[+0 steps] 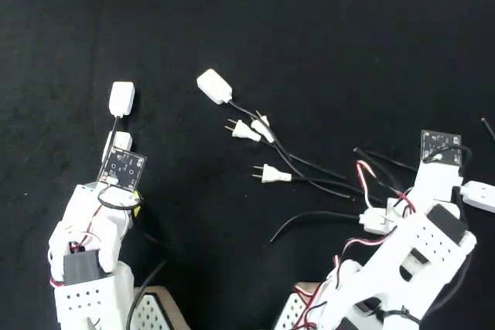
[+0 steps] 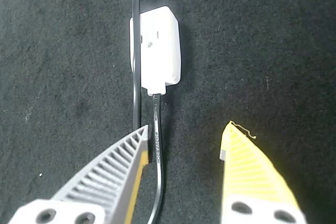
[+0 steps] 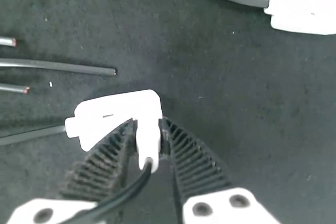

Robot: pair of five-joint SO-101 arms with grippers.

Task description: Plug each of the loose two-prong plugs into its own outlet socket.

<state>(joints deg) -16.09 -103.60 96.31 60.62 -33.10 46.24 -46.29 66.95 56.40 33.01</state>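
- Plugs (image 1: 271, 174) with two prongs lie loose near the middle of the black desk (image 1: 348, 52).
- Lone socket (image 1: 214, 86) lies at 11 o'clock from them.
- Left pincer (image 2: 186, 128) hangs partly open and grips nothing. A cable (image 2: 157, 145) runs between its grey and yellow fingers, and the near socket (image 2: 157, 45) lies just beyond its tips. In the high view the far socket (image 1: 121, 98) sits at 12 o'clock from that arm.
- Right pincer (image 3: 148, 124), at the desk's 4 o'clock, is clamped on a white plug (image 3: 147, 142). That plug touches a white socket body (image 3: 113, 111); whether its prongs are seated cannot be told.
- Another socket (image 3: 304, 6) lies well apart from it.
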